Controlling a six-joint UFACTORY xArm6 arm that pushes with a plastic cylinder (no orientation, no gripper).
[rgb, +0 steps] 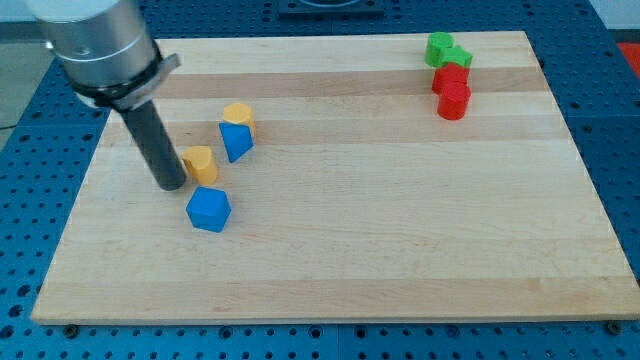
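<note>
My tip (172, 186) rests on the wooden board (400, 230) at the view's left, touching or almost touching the left side of a small yellow block (201, 163). Just below and right of it lies a blue block (209, 209) with several flat sides. Up and to the right stands a blue wedge-like block (236, 140), with a second yellow block (238, 114) right behind it, the two touching. The dark rod rises from the tip to the grey arm at the view's top left.
Near the view's top right corner of the board sits a tight cluster: two green blocks (438, 46) (459, 57) above two red blocks (450, 78) (454, 100). A blue perforated table surrounds the board.
</note>
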